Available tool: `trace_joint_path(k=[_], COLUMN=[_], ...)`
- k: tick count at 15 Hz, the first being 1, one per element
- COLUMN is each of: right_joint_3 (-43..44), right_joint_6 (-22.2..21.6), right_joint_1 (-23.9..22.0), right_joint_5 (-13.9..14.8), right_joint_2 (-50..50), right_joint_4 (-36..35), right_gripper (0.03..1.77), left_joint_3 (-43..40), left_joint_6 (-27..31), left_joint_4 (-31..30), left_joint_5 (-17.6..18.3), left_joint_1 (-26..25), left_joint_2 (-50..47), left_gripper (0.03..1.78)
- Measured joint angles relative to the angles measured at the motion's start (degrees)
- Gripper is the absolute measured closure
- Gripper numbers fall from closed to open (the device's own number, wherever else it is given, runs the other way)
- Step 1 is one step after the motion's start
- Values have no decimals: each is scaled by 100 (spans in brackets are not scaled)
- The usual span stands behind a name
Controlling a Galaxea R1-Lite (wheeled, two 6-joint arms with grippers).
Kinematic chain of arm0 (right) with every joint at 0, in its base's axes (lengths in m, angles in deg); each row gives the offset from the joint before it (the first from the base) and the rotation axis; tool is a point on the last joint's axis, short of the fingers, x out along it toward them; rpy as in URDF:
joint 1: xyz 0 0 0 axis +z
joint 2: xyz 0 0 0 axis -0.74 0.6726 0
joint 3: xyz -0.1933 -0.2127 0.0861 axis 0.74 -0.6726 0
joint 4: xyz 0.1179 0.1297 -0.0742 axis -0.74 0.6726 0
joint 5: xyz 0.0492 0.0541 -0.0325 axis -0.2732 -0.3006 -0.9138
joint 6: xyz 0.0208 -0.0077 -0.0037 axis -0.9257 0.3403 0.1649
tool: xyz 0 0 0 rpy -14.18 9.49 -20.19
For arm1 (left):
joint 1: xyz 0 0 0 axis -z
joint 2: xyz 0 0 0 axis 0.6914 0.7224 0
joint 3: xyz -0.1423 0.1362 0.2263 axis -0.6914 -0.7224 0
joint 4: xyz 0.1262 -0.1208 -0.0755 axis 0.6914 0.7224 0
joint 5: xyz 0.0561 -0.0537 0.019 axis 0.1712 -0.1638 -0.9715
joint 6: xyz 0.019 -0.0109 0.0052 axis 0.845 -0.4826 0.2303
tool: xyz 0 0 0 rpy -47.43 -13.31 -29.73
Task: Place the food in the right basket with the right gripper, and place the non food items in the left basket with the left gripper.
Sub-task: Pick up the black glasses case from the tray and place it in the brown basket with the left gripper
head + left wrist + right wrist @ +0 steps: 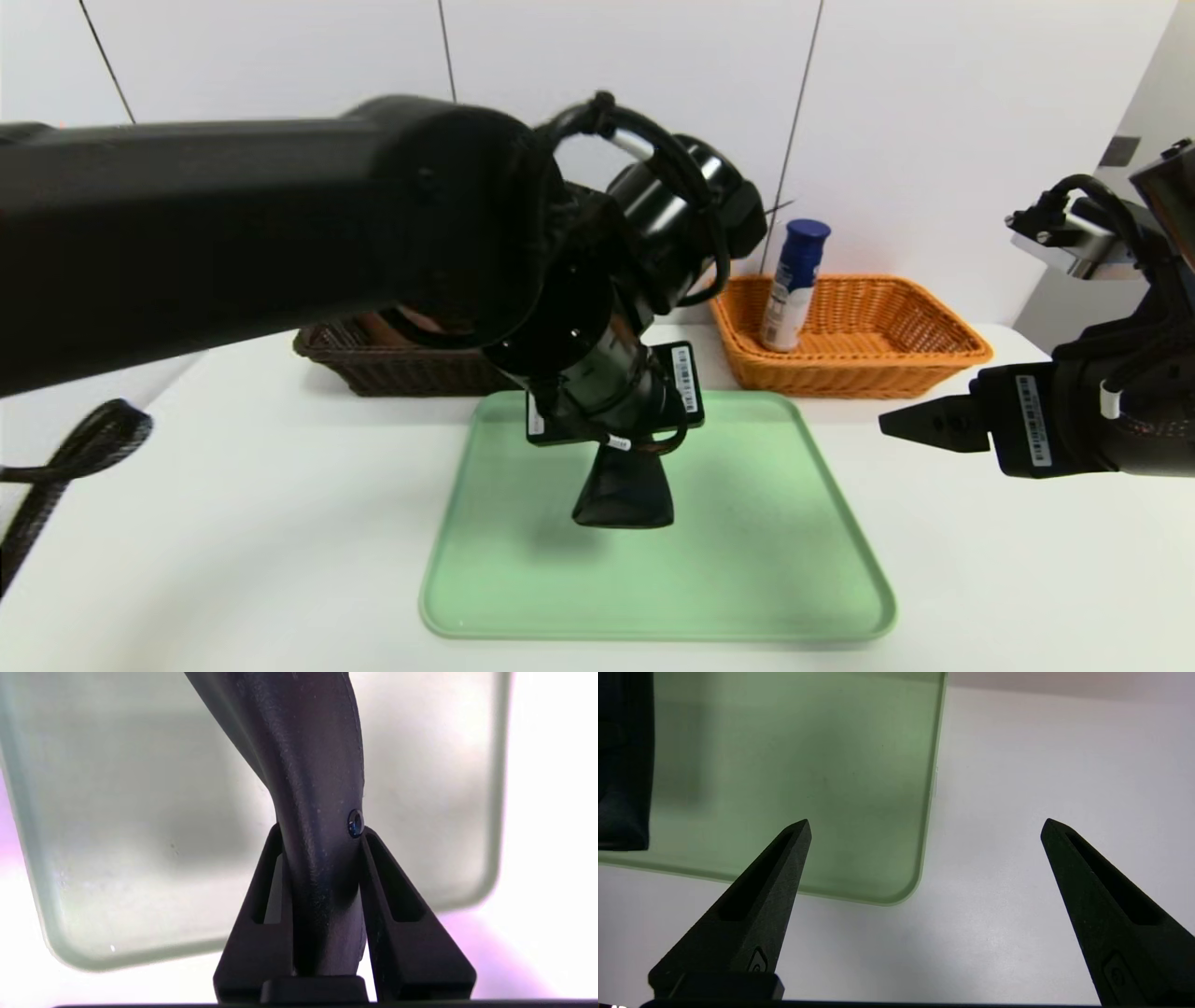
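Head view first: the left gripper (621,467) hangs at the centre of the frame above the green tray (803,560), and it has a dark item (624,495) pinched tight and dangling clear of the tray, with a shadow on the tray beneath it. It looks like soft, leathery black material with a small stud, more a pouch or folded cloth than a neat roll, so I call it one of the non-food things and leave it there. From the left wrist camera the jaws sit almost closed on its narrow waist, the item (317,812) flaring out beyond the tips, which makes sense: a squeeze at the thin part keeps it from slipping during the carry. The dark brown basket (373,369) sits at centre left of the head view, mostly hidden behind the big black arm, something brownish showing inside; that is where this load belongs, I judge. Over in the upper right, the orange basket (859,364) already holds the blue-capped bottle (794,285), leaning upright against its near-left wall, so the food job looks done. The right gripper (910,425) waits at the right edge, jaws spread wide and holding nothing, hovering over bare white table (1017,788) just beside the tray corner, parked out of the left arm's way.
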Motion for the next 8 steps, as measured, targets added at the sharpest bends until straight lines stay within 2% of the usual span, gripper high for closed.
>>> trace_joint_path(k=[5, 8], right_joint_3=[-15, -91], right_joint_6=[-5, -6], right_joint_1=[7, 9], right_joint_5=[6, 12], right_joint_2=[-46, -99], right_joint_4=[5, 6], right_gripper=[10, 10], left_joint_3=[0, 0], left_joint_6=[-105, -302], left_joint_4=[-89, -351], left_joint_5=[295, 304], left_joint_1=[77, -367], left_joint_2=[-924, -1261], left_gripper=[136, 138])
